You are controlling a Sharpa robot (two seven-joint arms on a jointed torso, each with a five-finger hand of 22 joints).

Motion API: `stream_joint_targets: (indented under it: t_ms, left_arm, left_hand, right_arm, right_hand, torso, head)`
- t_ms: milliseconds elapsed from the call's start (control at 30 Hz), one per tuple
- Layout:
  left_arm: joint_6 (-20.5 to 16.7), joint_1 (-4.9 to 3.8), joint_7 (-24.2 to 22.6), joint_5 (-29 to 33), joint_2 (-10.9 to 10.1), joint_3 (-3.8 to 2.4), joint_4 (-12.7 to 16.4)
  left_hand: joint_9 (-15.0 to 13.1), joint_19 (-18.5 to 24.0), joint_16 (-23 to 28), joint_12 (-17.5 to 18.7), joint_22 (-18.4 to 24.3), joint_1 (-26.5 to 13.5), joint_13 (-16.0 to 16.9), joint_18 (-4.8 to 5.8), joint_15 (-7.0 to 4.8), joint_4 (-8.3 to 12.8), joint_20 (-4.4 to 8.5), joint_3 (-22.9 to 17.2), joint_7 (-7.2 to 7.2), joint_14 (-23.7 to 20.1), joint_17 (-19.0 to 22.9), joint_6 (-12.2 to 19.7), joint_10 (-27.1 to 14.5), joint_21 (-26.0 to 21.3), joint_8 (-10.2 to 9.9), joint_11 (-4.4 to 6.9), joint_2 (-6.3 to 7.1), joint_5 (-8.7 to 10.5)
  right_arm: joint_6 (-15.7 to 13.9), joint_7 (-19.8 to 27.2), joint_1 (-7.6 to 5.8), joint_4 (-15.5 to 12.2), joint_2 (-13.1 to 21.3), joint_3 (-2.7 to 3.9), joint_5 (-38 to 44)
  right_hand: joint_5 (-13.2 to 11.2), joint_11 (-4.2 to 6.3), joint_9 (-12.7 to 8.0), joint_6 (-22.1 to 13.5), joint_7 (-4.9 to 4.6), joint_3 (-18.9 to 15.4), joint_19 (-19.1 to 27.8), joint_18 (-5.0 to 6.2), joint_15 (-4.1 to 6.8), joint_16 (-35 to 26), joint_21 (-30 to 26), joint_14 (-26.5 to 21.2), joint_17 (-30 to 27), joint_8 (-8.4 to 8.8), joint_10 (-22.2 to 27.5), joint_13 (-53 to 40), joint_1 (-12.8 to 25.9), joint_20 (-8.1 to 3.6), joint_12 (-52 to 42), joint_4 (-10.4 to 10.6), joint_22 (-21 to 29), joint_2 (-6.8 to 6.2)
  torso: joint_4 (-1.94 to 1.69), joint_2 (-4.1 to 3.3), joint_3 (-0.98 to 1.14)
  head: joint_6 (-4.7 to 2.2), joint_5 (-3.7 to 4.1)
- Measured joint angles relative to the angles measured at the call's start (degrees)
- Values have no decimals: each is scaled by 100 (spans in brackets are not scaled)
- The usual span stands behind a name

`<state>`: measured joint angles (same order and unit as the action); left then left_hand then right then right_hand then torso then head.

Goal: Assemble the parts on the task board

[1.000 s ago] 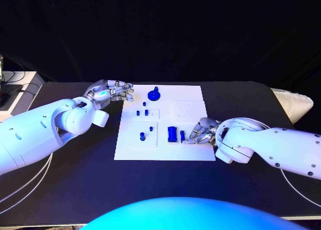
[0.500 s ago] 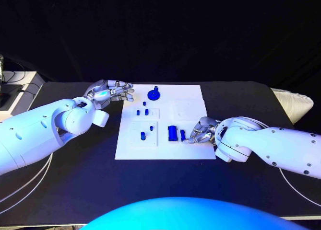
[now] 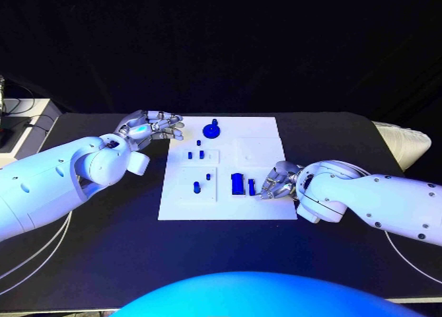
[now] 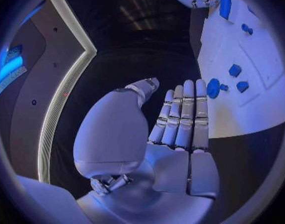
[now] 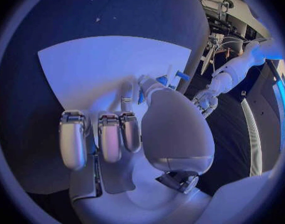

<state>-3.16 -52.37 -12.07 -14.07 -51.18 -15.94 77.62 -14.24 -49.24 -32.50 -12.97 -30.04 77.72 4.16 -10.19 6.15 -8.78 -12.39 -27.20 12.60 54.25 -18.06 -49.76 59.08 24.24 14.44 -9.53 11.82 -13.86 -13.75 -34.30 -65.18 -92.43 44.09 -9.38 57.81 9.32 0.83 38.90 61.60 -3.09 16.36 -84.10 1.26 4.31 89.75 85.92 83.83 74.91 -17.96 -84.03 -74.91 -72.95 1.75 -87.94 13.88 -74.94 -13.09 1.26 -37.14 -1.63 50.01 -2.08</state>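
A robot's right hand [image 3: 276, 183] works at the near right of the white task board [image 3: 263, 132], fingertips down beside two upright blue parts [image 3: 242, 184], apparently to seat or grasp one; whether it holds anything cannot be told. The left hand [image 3: 150, 125] hovers at the board's far left edge, fingers straight and close together [image 4: 183, 119], holding nothing, seemingly kept clear. A round blue knob [image 3: 212, 131] stands at the far end; smaller blue pieces [image 3: 196, 156] sit mid-board.

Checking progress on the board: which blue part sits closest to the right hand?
The narrow upright blue part at the board's near right, right at the right hand and its fingers. The wider blue block stands just beyond it.
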Motion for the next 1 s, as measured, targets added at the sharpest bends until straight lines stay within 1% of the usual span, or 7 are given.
stream_joint_targets:
  t_ms: [300, 400, 567, 667, 800, 867, 1000]
  left_arm:
    - [1, 2, 0, 0, -3, 0, 0]
    - [1, 3, 0, 0, -4, 0, 0]
    - [1, 4, -5, 0, 0, 0, 1]
    - [-1, 5, -17, 2, 8, 0, 2]
    - [-25, 10, -79, 21, 39, 0, -5]
    - [-50, 11, -132, 39, 69, 1, -21]
    - [-187, 16, -320, 101, 167, 2, -85]
  left_hand:
    - [0, 0, 0, 0, 0, -6, 0, 0, 0, 0, 0, 0, 0, 0, -8, 0, -21, 0, 0, 20, -6, 0]
    - [0, 0, 0, 0, 0, -6, 0, 0, 0, 0, 0, 0, 0, 0, -7, 0, -20, 0, 0, 21, -6, 0]
    - [-1, 0, 0, 0, -1, -6, -1, 0, 0, 0, 0, 0, 0, 0, -7, 0, -20, 0, 0, 20, -6, 0]
    - [-1, 0, 0, 0, 3, 7, -1, 0, 0, 1, 0, 0, 0, 0, -7, 0, -20, 0, 0, 21, -19, 0]
    - [-1, 1, 0, 0, 14, 17, 7, 0, 0, 1, 0, 0, 0, 0, -19, 0, -20, -24, 0, 20, -30, 0]
    - [-1, -22, 0, -36, 25, 41, 16, 0, 0, 1, 19, 0, 0, 0, -33, 0, -20, -24, 35, 21, -54, 0]
    - [-11, -41, 47, -117, 59, 106, 27, -1, 0, -21, 0, -22, -93, 0, -61, -93, 88, -91, 123, 123, -119, 0]
  right_arm:
    - [-21, 67, 9, -212, 230, -4, -13]
    - [-65, 113, 10, -313, 349, 16, -21]
    - [-181, 246, -13, -430, 489, 48, -59]
    - [-280, 431, -33, -434, 548, 58, -151]
    - [-514, 1028, -57, -285, 598, 75, -480]
    - [-636, 1385, -66, -151, 596, 79, -696]
    - [-915, 2400, -77, 358, 495, 110, -1355]
  right_hand:
    - [1, 0, -20, -3, -2, -81, 0, 0, 0, 0, -1, 0, 0, 1, 0, 0, -37, 0, 0, -14, 1, -37]
    - [34, 0, -25, -3, -2, -112, 0, 0, 0, 0, -22, 0, 0, 1, 0, 1, -37, 0, 0, 17, 1, -37]
    - [114, 0, -49, -3, -2, -217, 0, 0, 0, 0, -22, 0, 0, 1, 0, -4, -62, 0, 0, 120, 1, -13]
    - [225, 0, -92, -111, -46, -294, 0, 0, 0, 0, -89, 0, 0, 14, 0, -4, -132, 0, 0, 185, 1, 57]
    - [346, -1, -136, -212, -108, -301, 0, 0, 0, 0, -290, 0, 0, 80, 0, -4, -213, 0, 54, 192, 2, 138]
    - [389, -39, -162, -290, -125, -278, 0, 0, -5, -28, -408, 4, 0, 116, 8, -3, -264, 0, 77, 215, 2, 189]
    - [499, -124, -245, -464, -232, -111, 0, 105, -78, -253, -1266, 14, 0, 248, 3, -3, -453, 64, 627, 142, 2, 257]
  torso:
    - [4, 4, -1]
    - [8, 6, -3]
    - [9, 6, -4]
    - [4, 7, -4]
    - [1, 11, -4]
    - [1, 16, -4]
    - [9, 51, -12]
  head:
    - [0, 1]
    - [0, 1]
    - [0, 11]
    - [0, 17]
    - [-2, 29]
    - [-23, 30]
    - [-153, 31]
